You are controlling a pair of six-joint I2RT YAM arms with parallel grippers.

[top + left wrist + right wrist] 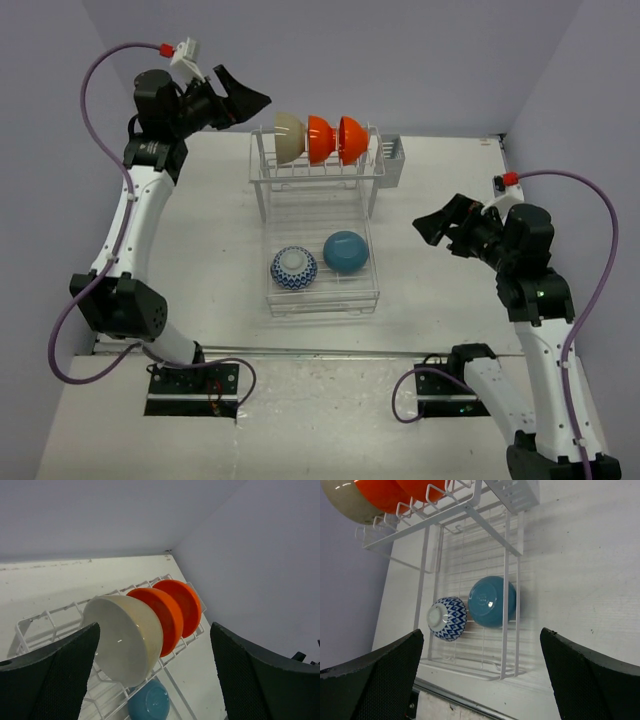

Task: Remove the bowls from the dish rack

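my left hand [246,95] is up in the air at the far left corner of the dish rack [322,311], spread wide and holding nothing. in my left wrist view its two fingers [50,680] stand far apart at the bottom corners. the cream bowl [290,137] shows between them, ahead of the fingers, and neither finger touches it. that bowl stands on its edge among the upright tines of the raised far section, at the left end of a row. an orange bowl [320,139] sits close against it, and a second orange bowl [351,139] sits close against that one. all three tilt the same way, each partly covering the next. the grey caddy [390,160] hangs at the right end of that raised section.

my right hand [438,217] is also spread wide and empty. it hangs over the counter [200,230] to the right of the rack, apart from the wires and from every bowl. its wrist view looks across the flat tray section, with a dark finger at each lower corner.

in that tray the patterned bowl [294,268] lies upside down with its pale foot ring up. the teal bowl [345,251] lies upside down just beside it, to its right and a little farther from me. i cannot tell whether the two touch. all five bowls are in the rack.
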